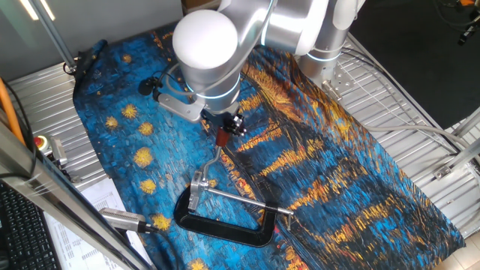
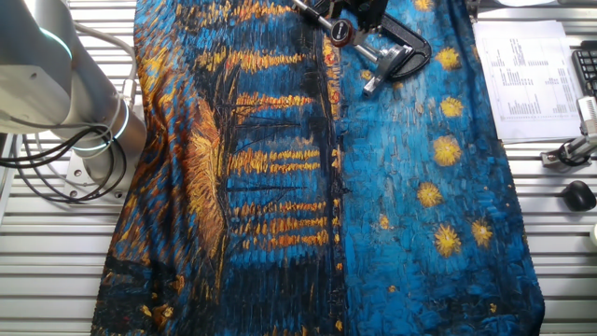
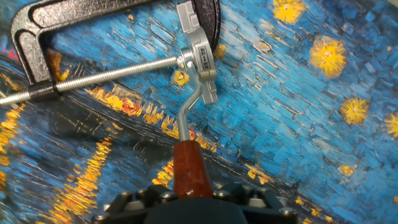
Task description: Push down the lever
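The lever is a thin bent silver arm point(image 3: 186, 115) ending in a reddish-brown knob point(image 3: 188, 168), hinged to a silver bracket point(image 3: 200, 59) on a black C-clamp point(image 3: 31, 37). In the hand view the knob runs straight into my gripper point(image 3: 188, 198) at the bottom edge, and the dark gripper body with its bolts sits on both sides of it. In one fixed view my gripper point(image 1: 223, 129) comes down onto the knob point(image 1: 223, 139), with the bracket point(image 1: 199, 187) and clamp point(image 1: 225, 225) below it. The fingertips are hidden.
A long threaded silver rod point(image 3: 93, 74) runs through the clamp to the left. The clamp point(image 2: 406, 51) lies on a blue and orange painted cloth point(image 1: 337, 165). Paper sheets point(image 2: 522, 65) and a metal tool point(image 1: 124, 219) lie off the cloth's edge.
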Robot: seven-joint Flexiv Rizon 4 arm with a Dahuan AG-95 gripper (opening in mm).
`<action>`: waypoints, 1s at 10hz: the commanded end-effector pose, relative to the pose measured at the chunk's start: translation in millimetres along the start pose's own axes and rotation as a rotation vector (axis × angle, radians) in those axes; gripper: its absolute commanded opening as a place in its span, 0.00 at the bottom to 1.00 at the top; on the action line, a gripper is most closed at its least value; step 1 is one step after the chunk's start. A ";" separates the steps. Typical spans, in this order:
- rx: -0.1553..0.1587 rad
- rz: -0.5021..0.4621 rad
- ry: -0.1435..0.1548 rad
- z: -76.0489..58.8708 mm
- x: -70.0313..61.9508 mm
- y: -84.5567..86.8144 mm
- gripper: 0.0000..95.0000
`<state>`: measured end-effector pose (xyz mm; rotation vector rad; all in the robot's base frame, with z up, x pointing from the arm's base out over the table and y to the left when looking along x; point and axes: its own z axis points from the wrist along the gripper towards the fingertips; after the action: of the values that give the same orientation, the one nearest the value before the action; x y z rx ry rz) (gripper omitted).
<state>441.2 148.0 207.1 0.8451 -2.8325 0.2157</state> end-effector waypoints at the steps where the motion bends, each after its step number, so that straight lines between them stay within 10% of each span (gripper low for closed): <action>1: 0.001 -0.005 0.002 1.3 2.2 -0.4 0.60; 9: 0.001 -0.009 0.001 -0.3 7.8 2.3 0.60; 10: 0.001 -0.010 0.001 -0.2 8.3 2.3 0.40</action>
<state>432.4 145.1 208.6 0.8598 -2.8265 0.2169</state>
